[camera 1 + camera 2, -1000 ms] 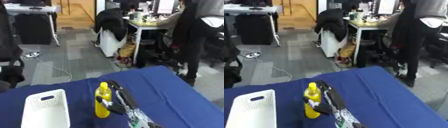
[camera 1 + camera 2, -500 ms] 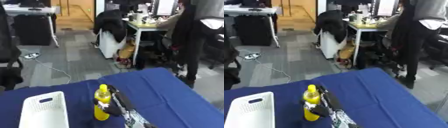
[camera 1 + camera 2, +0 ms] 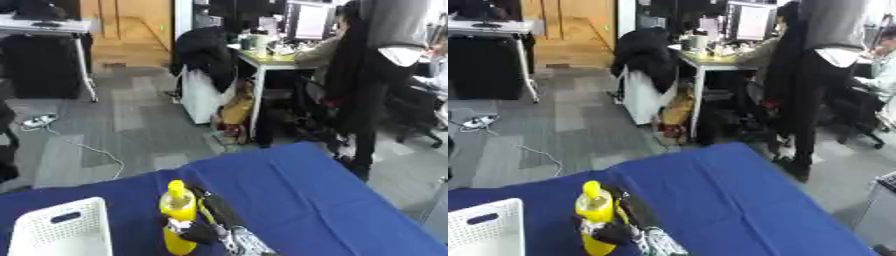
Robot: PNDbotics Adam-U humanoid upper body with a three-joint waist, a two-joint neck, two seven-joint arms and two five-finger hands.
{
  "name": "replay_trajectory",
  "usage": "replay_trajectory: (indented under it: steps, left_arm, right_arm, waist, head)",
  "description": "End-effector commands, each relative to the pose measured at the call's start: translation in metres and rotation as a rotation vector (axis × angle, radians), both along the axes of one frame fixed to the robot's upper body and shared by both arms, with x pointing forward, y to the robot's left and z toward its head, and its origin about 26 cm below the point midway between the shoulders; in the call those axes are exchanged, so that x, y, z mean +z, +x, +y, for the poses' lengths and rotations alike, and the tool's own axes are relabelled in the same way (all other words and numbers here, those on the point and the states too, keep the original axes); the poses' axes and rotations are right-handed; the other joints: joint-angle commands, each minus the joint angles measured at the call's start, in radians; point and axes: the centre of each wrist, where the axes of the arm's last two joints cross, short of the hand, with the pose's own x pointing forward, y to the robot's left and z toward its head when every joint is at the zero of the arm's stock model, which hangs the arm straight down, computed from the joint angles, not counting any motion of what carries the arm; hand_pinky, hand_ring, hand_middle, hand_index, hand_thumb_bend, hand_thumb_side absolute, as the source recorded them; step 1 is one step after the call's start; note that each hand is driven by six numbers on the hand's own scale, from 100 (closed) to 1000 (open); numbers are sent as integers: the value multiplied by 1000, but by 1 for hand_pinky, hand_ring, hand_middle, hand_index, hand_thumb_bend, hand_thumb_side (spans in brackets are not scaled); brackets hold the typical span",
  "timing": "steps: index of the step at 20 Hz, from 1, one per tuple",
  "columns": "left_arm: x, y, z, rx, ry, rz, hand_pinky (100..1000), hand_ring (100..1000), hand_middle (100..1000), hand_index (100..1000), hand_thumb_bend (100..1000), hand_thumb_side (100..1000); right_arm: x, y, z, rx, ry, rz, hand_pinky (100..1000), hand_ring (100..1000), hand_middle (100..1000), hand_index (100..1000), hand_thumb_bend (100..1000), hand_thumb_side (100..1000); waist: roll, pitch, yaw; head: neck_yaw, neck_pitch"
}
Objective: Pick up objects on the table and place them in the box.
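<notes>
grey carpet floor point(image 3: 131, 120), cluttered desk point(image 3: 271, 57), perhaps a wooden door point(image 3: 131, 25) behind.

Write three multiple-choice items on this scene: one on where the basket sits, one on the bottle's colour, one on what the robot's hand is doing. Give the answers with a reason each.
1. Where is the white basket relative to the bottle?
A. To its left
B. To its right
C. Behind it, at the table's far edge

2. What colour is the bottle?
A. Green
B. Yellow
C. Red

3. What is the right hand doing?
A. Resting flat on the blue table, away from everything
B. Reaching into the basket
C. Wrapped round the bottle, which stands upright

Answers:
1. A, since the basket shows at the lower left edge of both views with the bottle to its right.
2. B, since body and cap are both yellow.
3. C, since dark fingers curl across the bottle's lower half while its cap points up.

The left hand shows in neither view.
</notes>
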Motion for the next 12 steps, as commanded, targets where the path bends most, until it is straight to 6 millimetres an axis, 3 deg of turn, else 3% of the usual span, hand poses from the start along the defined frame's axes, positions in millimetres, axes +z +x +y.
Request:
replay_trajectory:
  steps: [1, 3, 6, 7, 8, 9, 10, 11, 12]
  left_arm:
    - [9, -2, -3, -19, -4, -30, 693, 613, 866, 879, 249, 885]
    - [12, -1, -5, -27, -7, -34, 693, 613, 866, 878, 250, 885]
    - [16, -1, -8, -43, -12, -42, 694, 614, 866, 879, 252, 885]
    - [17, 0, -9, -48, -14, -44, 694, 614, 866, 879, 253, 885]
    - [18, 0, -10, -53, -15, -45, 694, 614, 866, 879, 253, 885]
    - [18, 0, -10, -56, -15, -45, 694, 614, 866, 879, 253, 885]
    - [19, 0, -11, -59, -15, -45, 694, 614, 866, 879, 253, 885]
    - [20, 0, -12, -62, -15, -46, 694, 614, 866, 879, 254, 884]
    - [20, 0, -12, -66, -16, -47, 694, 614, 866, 879, 254, 884]
  right_arm:
    - [16, 7, -8, -18, -47, -21, 894, 859, 887, 983, 627, 959]
    - [14, 9, -10, -30, -67, -10, 865, 846, 875, 968, 627, 956]
    - [13, 11, -12, -52, -91, -2, 739, 790, 847, 905, 613, 938]
    - [13, 11, -12, -61, -92, -7, 570, 683, 796, 840, 577, 895]
    - [13, 11, -12, -74, -86, -17, 472, 619, 767, 811, 546, 852]
    - [13, 11, -11, -86, -80, -30, 246, 502, 677, 744, 528, 795]
    - [12, 11, -11, -102, -71, -46, 180, 455, 620, 707, 514, 761]
    - [11, 11, -11, -115, -66, -60, 100, 346, 514, 640, 460, 673]
    - [9, 10, -12, -128, -61, -72, 100, 263, 441, 586, 403, 610]
  waist:
    - [0, -9, 8]
    - [-2, -5, 15]
    - [-6, 4, 28]
    - [-7, 6, 32]
    - [-8, 8, 36]
    - [-10, 9, 38]
    - [-11, 10, 41]
    - [-12, 11, 43]
    - [-13, 12, 45]
  head:
    - [-44, -22]
    - [-57, -25]
    - [-79, -30]
    - [-82, -31]
    - [-82, -32]
    - [-83, -33]
    - [-82, -35]
    - [-81, -36]
    - [-79, -36]
